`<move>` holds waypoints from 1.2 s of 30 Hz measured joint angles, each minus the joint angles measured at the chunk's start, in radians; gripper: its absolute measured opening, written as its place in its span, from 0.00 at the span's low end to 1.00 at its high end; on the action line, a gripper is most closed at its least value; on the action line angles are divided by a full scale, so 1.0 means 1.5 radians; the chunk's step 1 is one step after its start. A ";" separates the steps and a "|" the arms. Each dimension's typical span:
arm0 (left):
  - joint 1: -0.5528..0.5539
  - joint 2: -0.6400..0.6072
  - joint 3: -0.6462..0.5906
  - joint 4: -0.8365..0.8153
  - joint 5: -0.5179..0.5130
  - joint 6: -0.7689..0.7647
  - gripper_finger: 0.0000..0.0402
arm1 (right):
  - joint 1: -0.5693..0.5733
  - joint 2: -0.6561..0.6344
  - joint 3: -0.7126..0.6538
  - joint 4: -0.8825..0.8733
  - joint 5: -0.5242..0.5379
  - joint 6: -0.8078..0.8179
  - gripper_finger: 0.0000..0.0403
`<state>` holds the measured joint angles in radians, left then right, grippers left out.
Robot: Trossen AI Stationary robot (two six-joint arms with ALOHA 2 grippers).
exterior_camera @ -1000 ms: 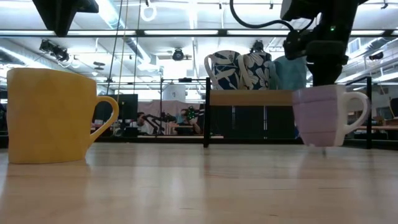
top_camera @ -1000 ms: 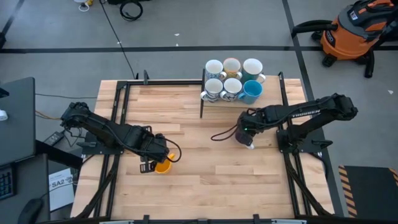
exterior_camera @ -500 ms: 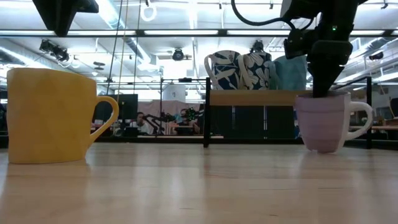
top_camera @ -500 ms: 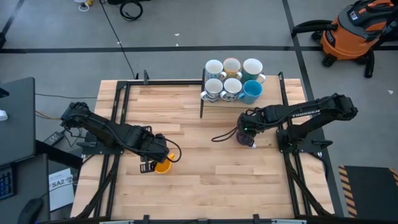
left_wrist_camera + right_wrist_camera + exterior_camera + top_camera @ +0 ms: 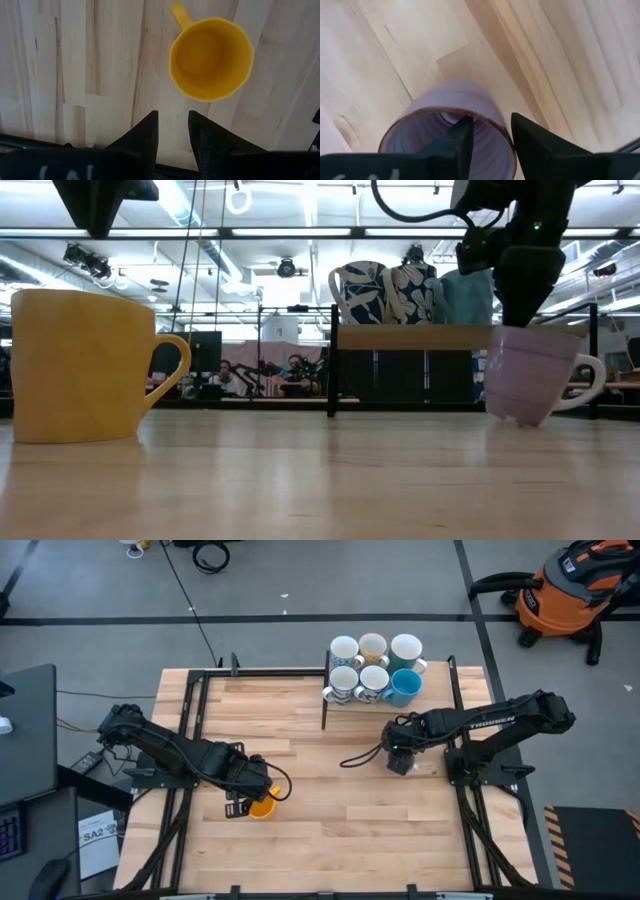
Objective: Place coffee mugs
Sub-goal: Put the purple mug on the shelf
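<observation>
Purple mug (image 5: 525, 372) tilted, handle pointing right in low view, rim between opened right gripper (image 5: 487, 131) jaws.

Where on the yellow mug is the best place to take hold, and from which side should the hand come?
Probably the rim wall, from straight above: the yellow mug stands upright and open, so one finger can go inside. Choose a part away from its handle. The left hand hangs above it.
</observation>
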<state>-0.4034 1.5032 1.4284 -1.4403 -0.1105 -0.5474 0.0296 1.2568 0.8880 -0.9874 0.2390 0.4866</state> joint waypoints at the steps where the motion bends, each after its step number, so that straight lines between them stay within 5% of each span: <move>1: 0.000 0.000 0.000 0.000 0.000 0.000 0.28 | 0.000 0.000 0.000 0.000 0.002 0.000 0.35; 30: 0.000 0.000 0.000 0.006 0.000 0.000 0.28 | 0.000 -0.057 0.001 -0.001 0.001 -0.009 0.37; 36: 0.000 0.000 0.000 0.006 0.000 0.000 0.28 | 0.008 -0.103 0.001 0.028 -0.074 0.038 0.37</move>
<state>-0.4034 1.5032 1.4284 -1.4319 -0.1105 -0.5472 0.0422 1.1030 0.8892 -0.9450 0.1280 0.5437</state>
